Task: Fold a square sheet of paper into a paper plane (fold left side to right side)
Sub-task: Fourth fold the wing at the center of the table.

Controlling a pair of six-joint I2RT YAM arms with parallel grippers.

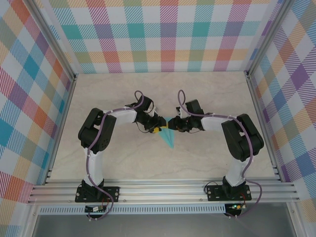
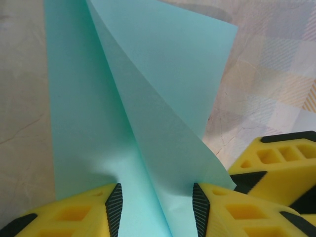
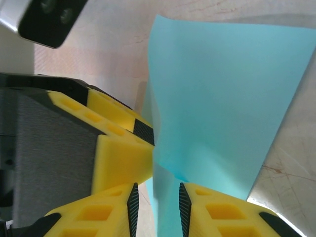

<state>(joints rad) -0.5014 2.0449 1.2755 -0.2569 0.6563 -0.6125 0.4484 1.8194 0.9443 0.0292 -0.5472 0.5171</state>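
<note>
Pale marbled tabletop [image 1: 148, 163] inside plaid walls. At its centre 2 claws meet over the turquoise paper plane [image 1: 169, 137]. The left gripper [image 2: 155, 200] stands half-wide, straddling the paper beside a raised flap. The right gripper [image 3: 156, 200] is narrow, with paper between its pads and a gap showing beside it.
</note>
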